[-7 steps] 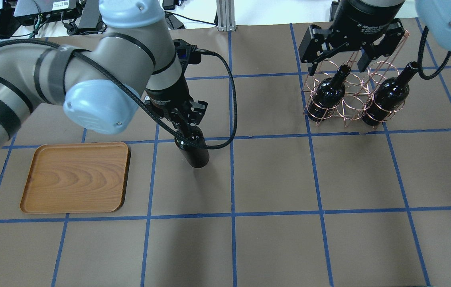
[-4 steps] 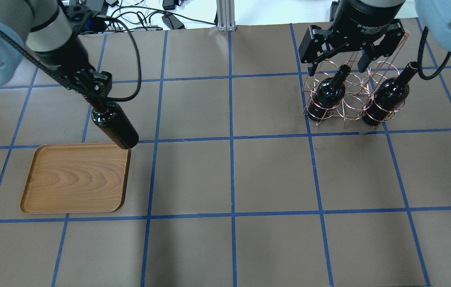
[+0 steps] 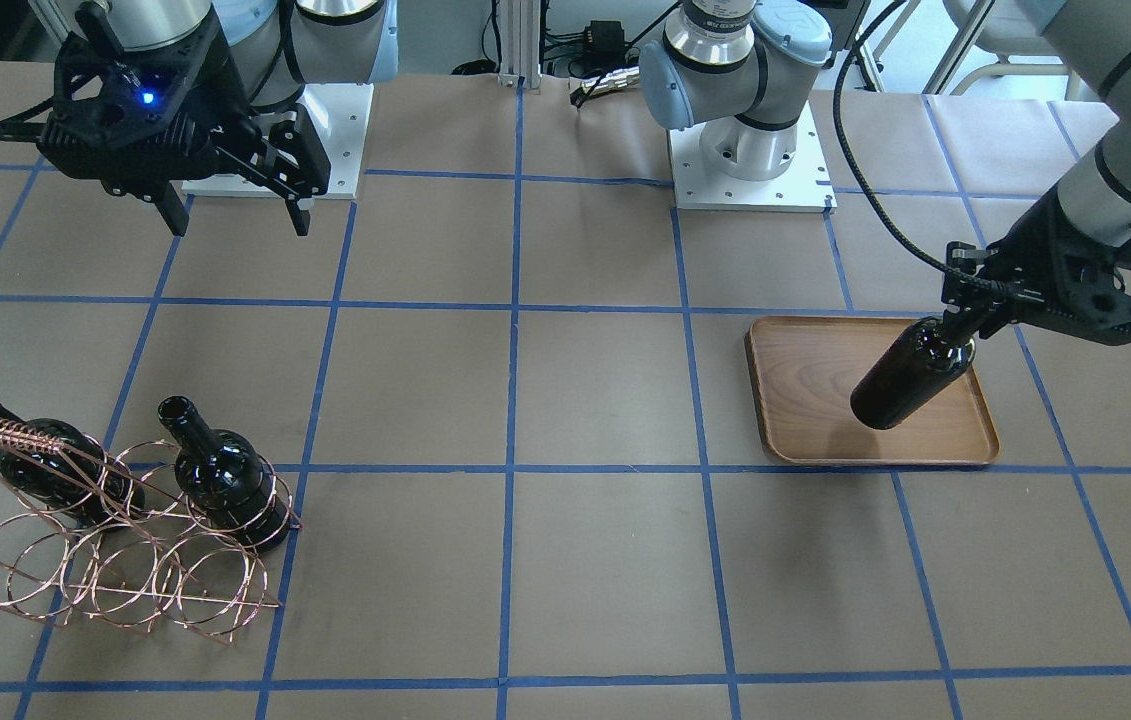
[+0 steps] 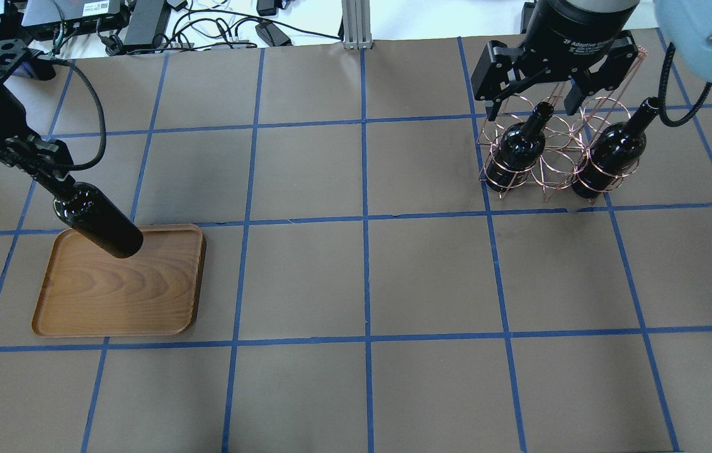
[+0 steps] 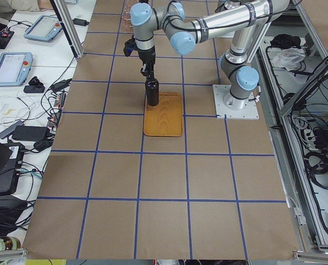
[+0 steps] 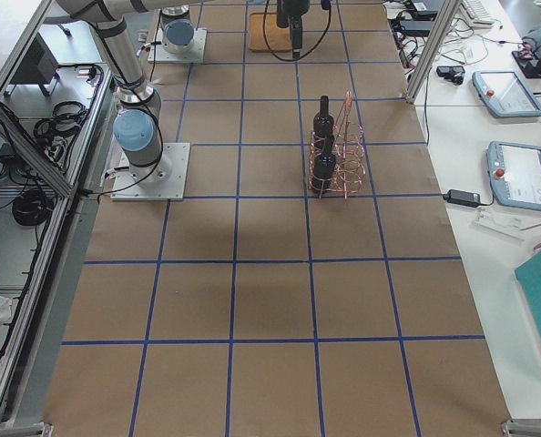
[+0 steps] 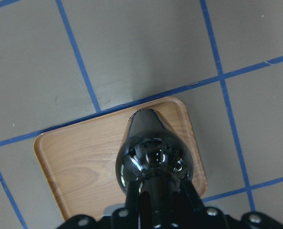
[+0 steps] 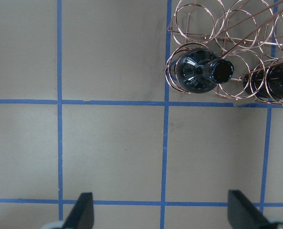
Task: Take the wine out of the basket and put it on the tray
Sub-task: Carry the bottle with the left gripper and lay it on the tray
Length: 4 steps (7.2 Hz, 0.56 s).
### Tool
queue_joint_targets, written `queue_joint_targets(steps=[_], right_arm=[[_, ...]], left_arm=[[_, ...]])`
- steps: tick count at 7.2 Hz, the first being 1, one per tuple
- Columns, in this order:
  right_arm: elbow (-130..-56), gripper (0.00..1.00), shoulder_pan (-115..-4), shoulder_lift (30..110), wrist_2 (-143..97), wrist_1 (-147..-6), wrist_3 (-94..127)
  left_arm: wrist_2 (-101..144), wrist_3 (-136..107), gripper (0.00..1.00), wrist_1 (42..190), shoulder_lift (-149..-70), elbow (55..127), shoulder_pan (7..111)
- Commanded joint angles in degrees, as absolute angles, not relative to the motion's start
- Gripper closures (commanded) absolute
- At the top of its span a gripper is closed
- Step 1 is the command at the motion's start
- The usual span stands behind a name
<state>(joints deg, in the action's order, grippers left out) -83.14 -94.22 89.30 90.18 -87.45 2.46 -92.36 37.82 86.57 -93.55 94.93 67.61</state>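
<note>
Left hand point(image 4: 58, 187) pinched neck of glossy near-black glass wine bottle point(image 4: 101, 223), hung over brown wooden tray point(image 4: 116, 296) at frame's left, base near rim. Risk: could've caught rim, toppled. Right hand point(image 4: 532, 110) spread.

Three wine bottles are counted (all alike, dark and glossy): one, the held bottle point(image 4: 99, 220), is seen over the tray point(image 4: 116, 296); two, the first racked bottle point(image 4: 518, 151) and the second racked bottle point(image 4: 610, 154), are seen well apart from the tray; one tray is counted; one basket point(image 3: 115, 590) is counted, likewise well apart from the tray; two grippers are counted, the left gripper point(image 4: 56, 182) near the tray and the right gripper point(image 4: 531, 110) well apart from it.
</note>
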Motion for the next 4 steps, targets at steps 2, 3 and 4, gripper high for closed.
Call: queue_joint_targets(steps=[2,3,4], right_arm=[[-83.1,0.0,-94.2,89.3,90.3,-87.5,2.5],[-83.1,0.0,-94.2,89.3,90.2,-87.5,2.5],[-83.1,0.0,-94.2,89.3,90.3,-87.5,2.5]], left_arm=[[-92.6,39.6,1.0,86.6,-94.0,97.6,65.6],[-92.9,39.7,1.0,86.6,-94.7,97.7,64.4],[-92.8,39.7,1.0,86.6,-95.0,97.9,63.9]])
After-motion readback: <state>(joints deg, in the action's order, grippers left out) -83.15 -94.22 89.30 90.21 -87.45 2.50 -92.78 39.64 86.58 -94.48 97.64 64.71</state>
